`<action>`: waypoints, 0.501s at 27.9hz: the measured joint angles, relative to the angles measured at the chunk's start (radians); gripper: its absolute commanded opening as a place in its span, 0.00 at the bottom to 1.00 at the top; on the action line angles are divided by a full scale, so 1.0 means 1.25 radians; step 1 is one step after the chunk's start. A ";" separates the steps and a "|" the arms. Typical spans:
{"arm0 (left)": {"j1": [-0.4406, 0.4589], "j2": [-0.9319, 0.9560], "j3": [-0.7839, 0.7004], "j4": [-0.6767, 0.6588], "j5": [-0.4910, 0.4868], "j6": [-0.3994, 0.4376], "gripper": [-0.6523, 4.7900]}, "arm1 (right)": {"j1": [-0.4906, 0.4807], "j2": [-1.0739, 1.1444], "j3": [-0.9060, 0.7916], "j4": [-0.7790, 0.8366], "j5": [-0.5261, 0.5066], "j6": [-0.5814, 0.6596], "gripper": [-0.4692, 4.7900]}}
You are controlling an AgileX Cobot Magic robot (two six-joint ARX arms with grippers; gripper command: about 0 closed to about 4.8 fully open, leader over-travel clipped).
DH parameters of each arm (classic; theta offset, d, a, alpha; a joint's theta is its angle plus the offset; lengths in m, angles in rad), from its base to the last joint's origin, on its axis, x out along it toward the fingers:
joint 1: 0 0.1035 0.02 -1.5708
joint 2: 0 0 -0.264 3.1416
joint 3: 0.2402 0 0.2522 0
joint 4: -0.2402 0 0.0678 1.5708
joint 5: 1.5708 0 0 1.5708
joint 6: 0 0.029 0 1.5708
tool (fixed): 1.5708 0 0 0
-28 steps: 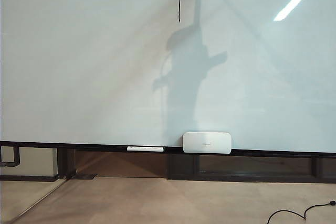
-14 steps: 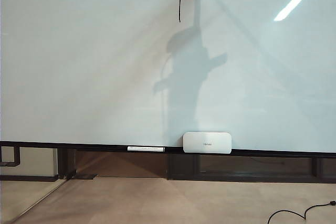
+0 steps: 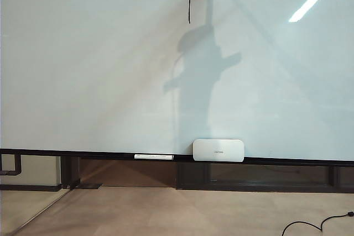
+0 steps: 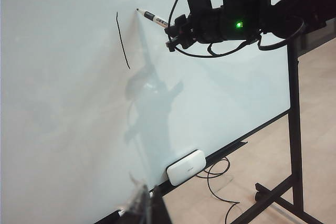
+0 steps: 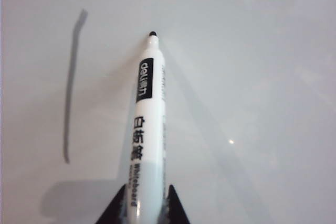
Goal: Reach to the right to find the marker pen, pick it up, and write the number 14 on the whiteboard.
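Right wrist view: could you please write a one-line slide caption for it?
Right pincer holds the marker pen, tip at the whiteboard beside the finished "1" stroke.

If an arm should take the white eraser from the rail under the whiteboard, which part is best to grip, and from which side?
Probably the short way: one finger above, one below the eraser's long edges, coming straight from the front. It rests on the dark rail against the whiteboard, so its back is blocked. The right gripper is shut on the marker pen; the left gripper shows only partly.

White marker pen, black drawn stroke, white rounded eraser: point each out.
White marker pen [image 5: 145, 129]: right wrist view, mid-barrel.
Black drawn stroke [image 4: 123, 41]: left wrist view, mid-line.
White rounded eraser [image 3: 218, 150]: exterior view, centre face.
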 measured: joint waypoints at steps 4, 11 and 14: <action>0.000 0.000 0.000 0.000 0.000 0.000 0.11 | -0.009 0.006 0.000 -0.006 -0.005 0.000 0.09; 0.000 0.000 0.000 0.000 -0.002 0.001 0.11 | -0.009 0.006 0.000 -0.077 -0.006 0.012 0.09; 0.000 0.000 0.000 0.000 -0.002 0.001 0.11 | -0.009 0.005 0.000 -0.108 -0.007 0.025 0.09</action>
